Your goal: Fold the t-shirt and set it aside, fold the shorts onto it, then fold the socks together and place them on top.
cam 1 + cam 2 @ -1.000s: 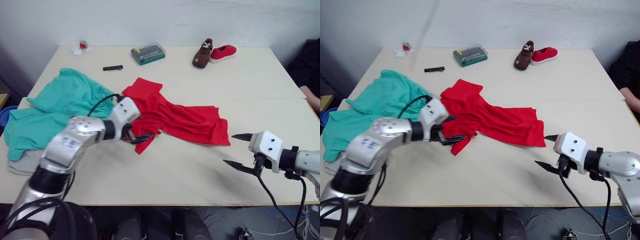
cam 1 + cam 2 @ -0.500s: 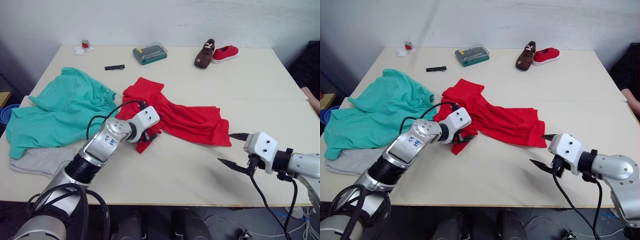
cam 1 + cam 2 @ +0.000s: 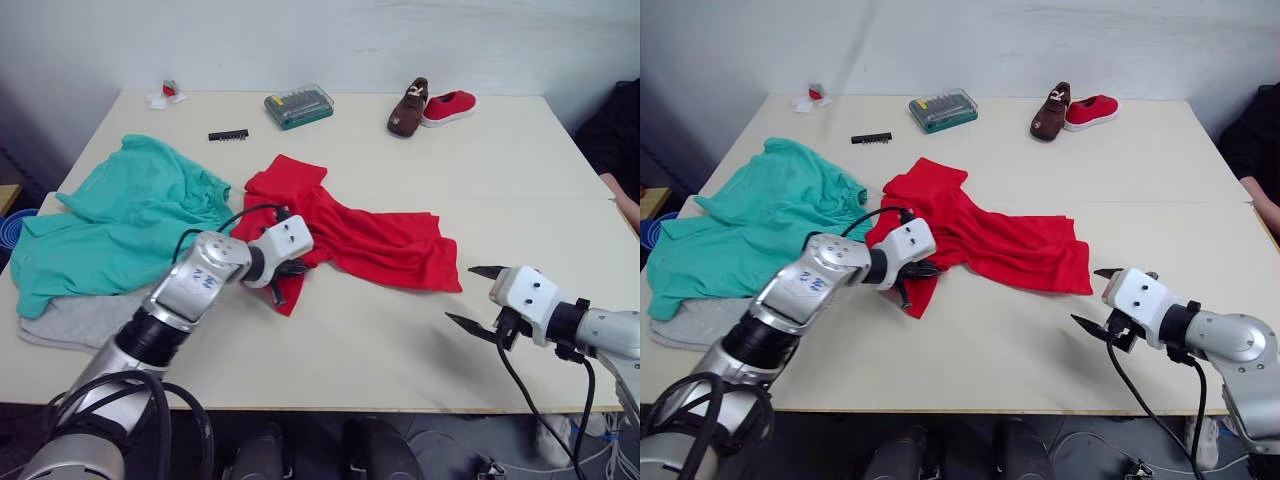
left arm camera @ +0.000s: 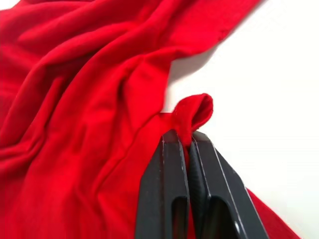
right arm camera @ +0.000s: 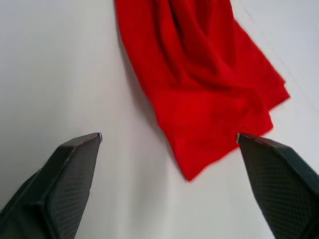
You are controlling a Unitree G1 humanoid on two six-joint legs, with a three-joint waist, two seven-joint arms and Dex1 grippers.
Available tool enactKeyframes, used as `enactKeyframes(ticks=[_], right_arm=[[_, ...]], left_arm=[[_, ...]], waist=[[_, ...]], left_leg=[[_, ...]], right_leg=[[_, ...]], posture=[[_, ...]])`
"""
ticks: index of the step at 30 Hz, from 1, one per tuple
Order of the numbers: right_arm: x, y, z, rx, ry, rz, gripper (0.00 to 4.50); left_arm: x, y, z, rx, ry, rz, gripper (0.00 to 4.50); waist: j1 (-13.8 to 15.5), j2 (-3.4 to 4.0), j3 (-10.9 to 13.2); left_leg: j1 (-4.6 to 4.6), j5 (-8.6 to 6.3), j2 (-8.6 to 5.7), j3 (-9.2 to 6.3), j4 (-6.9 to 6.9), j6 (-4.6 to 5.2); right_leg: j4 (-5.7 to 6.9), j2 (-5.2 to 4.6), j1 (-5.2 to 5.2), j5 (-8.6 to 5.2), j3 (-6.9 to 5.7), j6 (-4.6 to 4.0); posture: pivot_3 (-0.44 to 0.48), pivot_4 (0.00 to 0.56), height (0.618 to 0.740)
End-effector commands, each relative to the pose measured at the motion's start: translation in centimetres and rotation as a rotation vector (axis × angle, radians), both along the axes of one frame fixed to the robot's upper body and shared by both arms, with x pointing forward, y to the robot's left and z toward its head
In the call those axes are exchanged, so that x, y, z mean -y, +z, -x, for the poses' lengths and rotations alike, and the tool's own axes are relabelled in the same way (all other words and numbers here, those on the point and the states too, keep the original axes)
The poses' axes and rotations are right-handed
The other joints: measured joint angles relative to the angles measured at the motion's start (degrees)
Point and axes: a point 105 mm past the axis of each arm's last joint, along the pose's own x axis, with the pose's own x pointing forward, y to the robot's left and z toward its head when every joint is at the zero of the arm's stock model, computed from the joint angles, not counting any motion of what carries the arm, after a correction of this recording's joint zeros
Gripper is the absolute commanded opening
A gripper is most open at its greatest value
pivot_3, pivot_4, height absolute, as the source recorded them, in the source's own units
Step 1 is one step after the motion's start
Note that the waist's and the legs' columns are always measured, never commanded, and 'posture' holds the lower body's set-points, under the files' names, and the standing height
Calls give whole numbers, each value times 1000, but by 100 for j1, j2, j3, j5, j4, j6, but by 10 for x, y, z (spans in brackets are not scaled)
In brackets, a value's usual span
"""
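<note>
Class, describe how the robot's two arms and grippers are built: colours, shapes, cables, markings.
Both arms are silver-grey metal with black joints. Each white wrist block ends in two black pointed fingers: left gripper, right gripper. Black cables loop along both arms. The left arm bears a white label with blue writing.

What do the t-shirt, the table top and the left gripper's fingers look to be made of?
T-shirt: soft matte red cloth, probably cotton knit; it creases and bunches where pinched. Table: smooth pale board, possibly laminate, with an even, flat surface. Left gripper fingers: hard black plastic by their look, with moulded slots.
</note>
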Motion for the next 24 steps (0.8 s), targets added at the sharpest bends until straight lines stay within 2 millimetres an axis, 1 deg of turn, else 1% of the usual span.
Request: enactKeyframes(ticks=[1,3,5,7,9,11,18,21,24], right_arm=[[7,2,-9,53,-6,82,2894],[9,-2,-16,55,-19,93,2267],[9,-4,-21,55,-23,96,2267],[5,-10,-24,41,10,117,2267],[-2,-14,-27,36,35,128,2267],[-4,-16,-30,36,43,132,2267],[-2,-26,-43,22,12,133,2267],[-1,-29,-45,5,1,136,1742],[-1,-29,-47,0,0,127,759]], left_arm=[[-1,13,15,-24,-95,31,0],[-8,12,21,-61,-112,26,0],[-12,10,23,-75,-124,15,0],[-15,9,19,-57,-98,8,0],[-15,9,16,-46,-84,15,0],[-14,10,17,-46,-86,19,0],[-16,8,20,-50,-81,19,0],[-19,9,22,-53,-78,18,0],[-22,9,22,-56,-71,16,0]], waist=[[-2,1,1],[-15,2,1],[-15,2,1],[-12,2,2],[-9,3,2],[-9,3,2],[-62,2,2],[-97,2,2],[-127,2,2]], left_leg=[[0,0,0,0,0,0],[0,0,0,2,1,0],[2,0,2,3,2,-2],[3,-1,2,3,3,-3],[3,-1,2,3,6,-4],[3,-1,2,3,9,-4],[9,-1,5,6,16,-5],[12,-1,6,6,21,-5],[12,-1,5,5,22,-5]], right_leg=[[0,0,0,0,0,0],[2,1,0,0,1,0],[6,2,-1,-2,1,-3],[11,2,-2,-5,1,-7],[16,2,-3,-5,1,-7],[20,1,-4,-6,3,-7],[30,3,-2,-6,7,-8],[35,2,1,-6,9,-8],[38,1,1,-6,11,-8]], posture=[[0,150,740],[0,150,740],[0,150,740],[0,150,740],[0,150,740],[0,150,740],[0,150,740],[0,150,740],[0,150,740]])
